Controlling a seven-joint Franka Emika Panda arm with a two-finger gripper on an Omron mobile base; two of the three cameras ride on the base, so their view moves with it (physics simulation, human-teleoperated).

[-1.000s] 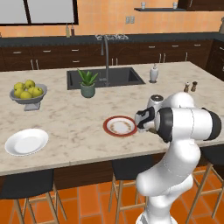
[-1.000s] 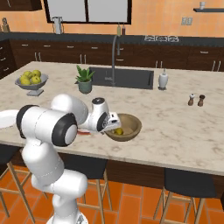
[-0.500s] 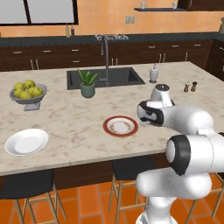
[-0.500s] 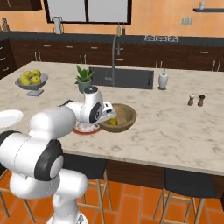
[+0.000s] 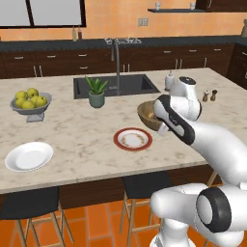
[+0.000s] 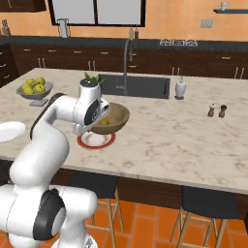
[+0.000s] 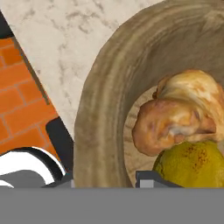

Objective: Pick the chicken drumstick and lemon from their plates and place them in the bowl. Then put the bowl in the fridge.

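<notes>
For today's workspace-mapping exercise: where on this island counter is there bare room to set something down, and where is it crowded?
Free: the marble between the white plate and the red-rimmed plate, and the stretch between the wooden bowl and the salt and pepper shakers. Crowded: around the bowl, where the pincer grips its rim over the red-rimmed plate, and by the sink with its plant.

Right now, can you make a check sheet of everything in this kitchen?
Surface: marble counter, sink set in it.
Job's things: drumstick and lemon in the bowl, touching; bowl tilted, raised above the counter. Red-rimmed plate and white plate bare.
Clutter: fruit bowl, plant, soap bottle, two shakers.
Gripper: fingers shut on the bowl's rim.
Cables: nothing seen.
Surroundings: dark cabinets, stools, orange floor.
</notes>
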